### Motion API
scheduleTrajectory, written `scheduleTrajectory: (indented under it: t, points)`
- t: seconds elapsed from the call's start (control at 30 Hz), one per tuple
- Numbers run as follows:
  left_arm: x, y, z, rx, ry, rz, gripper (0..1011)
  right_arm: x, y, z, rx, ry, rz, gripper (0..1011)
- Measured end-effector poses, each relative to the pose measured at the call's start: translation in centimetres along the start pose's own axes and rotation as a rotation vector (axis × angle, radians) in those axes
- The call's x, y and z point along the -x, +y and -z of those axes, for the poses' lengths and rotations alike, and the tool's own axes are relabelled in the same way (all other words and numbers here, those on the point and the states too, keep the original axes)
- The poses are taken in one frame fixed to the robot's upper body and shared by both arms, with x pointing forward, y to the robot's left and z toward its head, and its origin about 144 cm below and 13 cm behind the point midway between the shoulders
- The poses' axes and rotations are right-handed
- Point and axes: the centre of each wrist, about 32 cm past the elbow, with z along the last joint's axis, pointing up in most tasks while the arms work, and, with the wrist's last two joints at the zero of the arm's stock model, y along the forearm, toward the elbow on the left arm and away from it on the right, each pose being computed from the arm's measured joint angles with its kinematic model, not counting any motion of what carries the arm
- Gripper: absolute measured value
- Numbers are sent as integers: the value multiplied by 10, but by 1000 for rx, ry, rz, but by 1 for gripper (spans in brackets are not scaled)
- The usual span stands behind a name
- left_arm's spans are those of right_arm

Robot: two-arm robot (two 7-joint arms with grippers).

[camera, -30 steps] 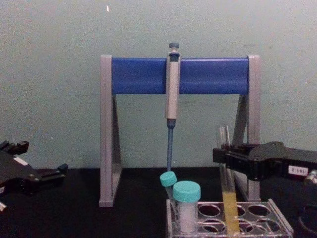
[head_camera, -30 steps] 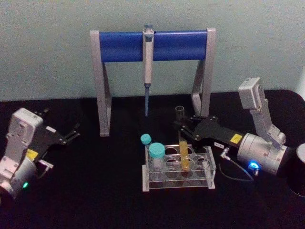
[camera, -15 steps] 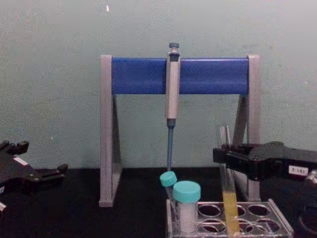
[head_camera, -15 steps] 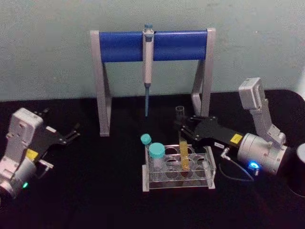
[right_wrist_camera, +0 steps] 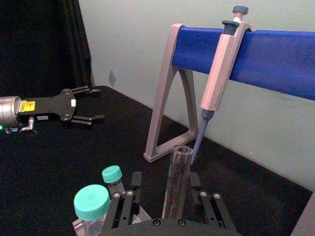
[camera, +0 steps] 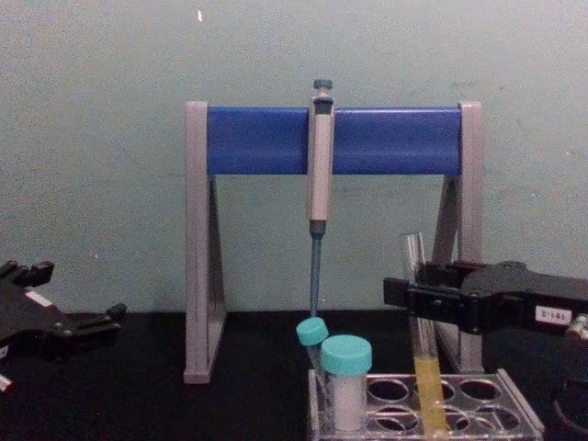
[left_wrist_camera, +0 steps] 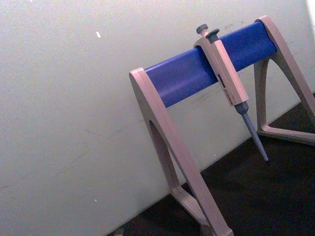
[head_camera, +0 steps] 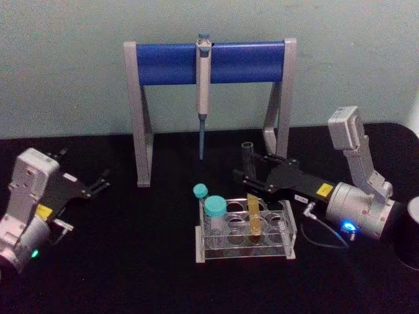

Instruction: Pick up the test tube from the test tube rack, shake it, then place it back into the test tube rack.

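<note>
The right claw [camera: 415, 296] is opening around the test tube [camera: 422, 340] near its upper part; the tube's base sits in the test tube rack [camera: 514, 406]. A straight vertical lift should clear the hole. The left claw [head_camera: 98, 184], spread, rests apart.

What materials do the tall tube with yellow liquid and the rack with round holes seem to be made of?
The test tube looks like clear, smooth glass: the yellow liquid and the wall behind show through it, though clear plastic cannot be excluded. The test tube rack looks like clear, glossy hard plastic: its flat plates are see-through with bright edges. The right gripper sits around the tube's upper part.
</note>
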Motion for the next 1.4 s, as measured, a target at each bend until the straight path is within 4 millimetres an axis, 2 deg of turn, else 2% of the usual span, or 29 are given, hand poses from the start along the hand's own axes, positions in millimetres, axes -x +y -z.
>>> scheduleTrajectory:
  t: [0.13, 0.17, 0.43, 0.5, 1.03, 1.4]
  points:
    - [0, 0, 0, 0, 0, 0, 1001, 0, 0, 0, 0, 0, 0, 680]
    - [0, 0, 0, 0, 0, 0, 1001, 0, 0, 0, 0, 0, 0, 748]
    - [0, 0, 0, 0, 0, 0, 1001, 0, 0, 0, 0, 0, 0, 971]
    - [0, 0, 0, 0, 0, 0, 1001, 0, 0, 0, 0, 0, 0, 1000]
    - [0, 0, 0, 0, 0, 0, 1001, 1, 0, 0, -2, -2, 3, 1000]
    - [0, 0, 0, 0, 0, 0, 1001, 8, -10, -14, -86, -31, 84, 1000]
